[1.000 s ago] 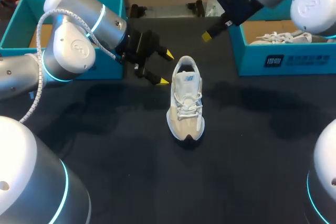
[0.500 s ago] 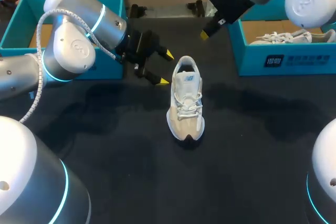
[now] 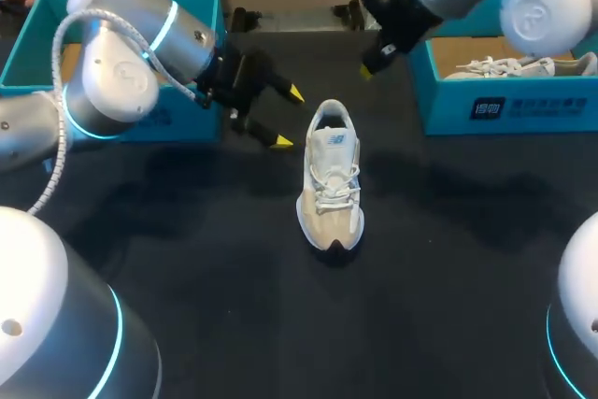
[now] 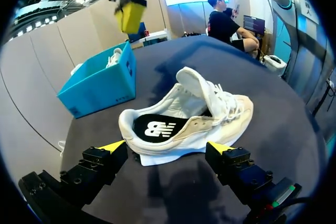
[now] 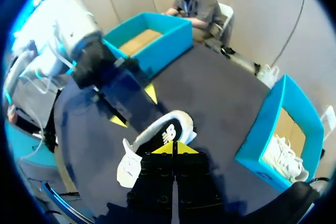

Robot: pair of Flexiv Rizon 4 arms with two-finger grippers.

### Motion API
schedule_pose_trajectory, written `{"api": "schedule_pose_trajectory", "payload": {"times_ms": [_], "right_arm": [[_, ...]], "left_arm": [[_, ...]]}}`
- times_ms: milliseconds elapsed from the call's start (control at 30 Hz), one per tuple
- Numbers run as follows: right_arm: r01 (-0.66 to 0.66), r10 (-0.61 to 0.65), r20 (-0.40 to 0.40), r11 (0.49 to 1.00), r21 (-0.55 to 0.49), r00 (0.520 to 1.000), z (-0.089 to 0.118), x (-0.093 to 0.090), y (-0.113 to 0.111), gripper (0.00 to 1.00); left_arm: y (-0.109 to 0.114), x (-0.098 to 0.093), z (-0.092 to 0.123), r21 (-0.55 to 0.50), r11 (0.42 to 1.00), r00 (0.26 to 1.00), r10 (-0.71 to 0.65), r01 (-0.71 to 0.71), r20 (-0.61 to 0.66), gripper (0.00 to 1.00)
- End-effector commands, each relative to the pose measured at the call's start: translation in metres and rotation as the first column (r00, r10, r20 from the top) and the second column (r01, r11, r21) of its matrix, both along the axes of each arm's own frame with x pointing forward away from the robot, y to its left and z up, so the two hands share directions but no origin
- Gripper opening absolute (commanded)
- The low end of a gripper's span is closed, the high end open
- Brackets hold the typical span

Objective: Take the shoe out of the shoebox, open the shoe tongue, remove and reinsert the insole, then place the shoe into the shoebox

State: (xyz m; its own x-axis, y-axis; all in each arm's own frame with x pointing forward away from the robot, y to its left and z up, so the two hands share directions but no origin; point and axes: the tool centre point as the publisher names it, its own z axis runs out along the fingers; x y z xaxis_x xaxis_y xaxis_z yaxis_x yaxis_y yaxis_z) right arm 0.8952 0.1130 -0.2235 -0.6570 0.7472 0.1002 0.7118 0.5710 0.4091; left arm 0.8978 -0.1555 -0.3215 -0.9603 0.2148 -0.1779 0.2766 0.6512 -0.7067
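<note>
Left shoebox (image 3: pixel 23 63): teal, open-topped, at the table's far left, brown floor visible inside. Left gripper (image 3: pixel 288 118): comes in from that side just past the box's near right corner, held above the table (image 3: pixel 448 268), its yellow tips pointing at the heel of the shoe (image 3: pixel 330 179). Its fingers are spread wide and grasp nothing; in the head view a gap shows between the tips and the heel. From the left wrist view the heel lies just ahead of the spread fingers. The shoe is white and beige and stands upright on its sole on the dark table, about midway between the two boxes and outside both, heel toward the far edge, toe toward the robot. Its tongue (image 4: pixel 197 85) is raised and leans toward the heel, with the laces loose around it. The insole (image 4: pixel 157 128) is black with a white mark and sits inside the shoe at the heel. Right gripper (image 3: pixel 367 70): above the table beyond the heel, well apart from the shoe, near the left end of the right shoebox (image 3: pixel 505 109). Its tips are pressed together, with nothing between them. The right shoebox is teal, at the table's far right, and contains a second shoe (image 3: pixel 505 67), white, lying inside.
</note>
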Motion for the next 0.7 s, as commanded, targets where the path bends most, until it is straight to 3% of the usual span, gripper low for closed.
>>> {"api": "schedule_pose_trajectory", "payload": {"times_ms": [33, 333, 700], "right_arm": [[0.052, -0.053, -0.003, 0.994, -0.093, 0.999, -0.006, 0.006, 0.020, 0.00], [0.121, -0.121, 0.006, 0.986, -0.119, 0.993, -0.026, 0.009, 0.032, 0.00], [0.272, -0.280, -0.061, 0.955, -0.118, 0.958, -0.053, 0.000, 0.049, 0.00]], "left_arm": [[0.029, -0.009, 0.026, -0.009, 1.000, 1.000, -0.012, 0.012, 0.020, 1.00], [0.055, -0.001, 0.047, -0.008, 1.000, 0.999, 0.012, -0.012, 0.052, 1.00], [0.088, 0.023, 0.068, 0.000, 0.996, 0.991, 0.090, -0.090, 0.103, 1.00]]}}
